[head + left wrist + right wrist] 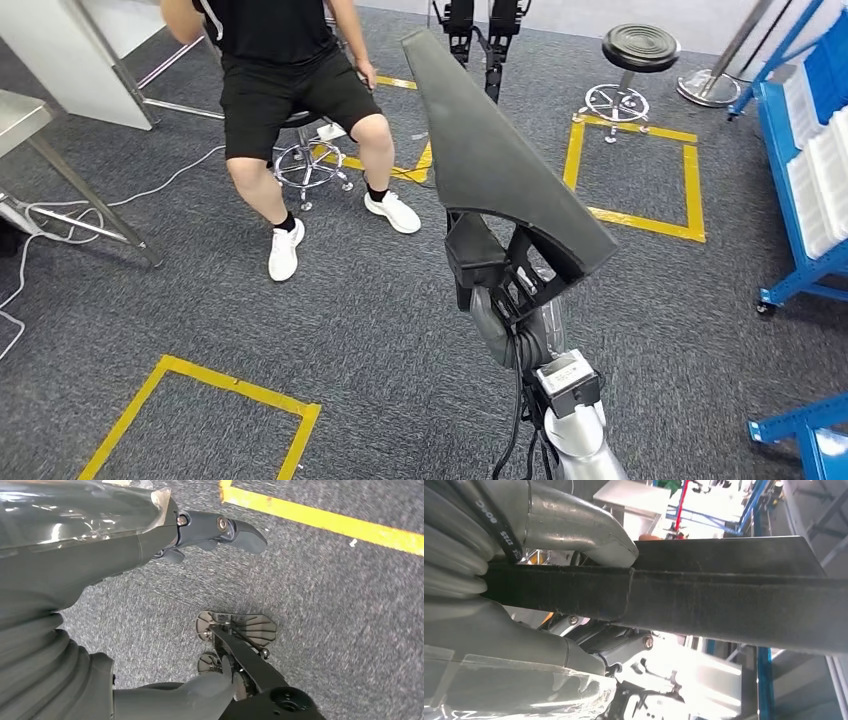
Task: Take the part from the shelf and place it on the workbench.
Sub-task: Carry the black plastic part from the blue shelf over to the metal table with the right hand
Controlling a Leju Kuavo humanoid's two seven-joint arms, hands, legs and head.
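From the head camera, nearest me at about 5 o'clock, I see my right arm rising, its right hand [500,290] wrapped around the lower edge of the part [490,150], a dark grey flat panel with a wedge-like outline that stands upright and tapers to a point near 12 o'clock. The right wrist camera adds what the head view cannot: the thick grey thumb [589,535] presses on one face of the panel's dark edge [724,600] while the darker fingers clamp the other side, so the grip is firm and closed on it. The part is carried in the air over the grey carpet [380,330], touching nothing but that hand.

The left wrist camera looks down at the floor: my left hand [210,532] hangs with its dark fingers loosely extended and apart, holding nothing, above carpet crossed by a yellow tape line [325,522].

Back in the head view, a yellow taped square [200,400] lies at 7 o'clock. At 3 o'clock stands a blue shelf rack [800,170] with pale bins. At 10 o'clock a person [290,90] in black shorts and white shoes sits on a stool, with a metal table [30,120] at the left edge. Farther off at 1 o'clock there is a black round stool [635,55] beside another yellow taped square [640,180].
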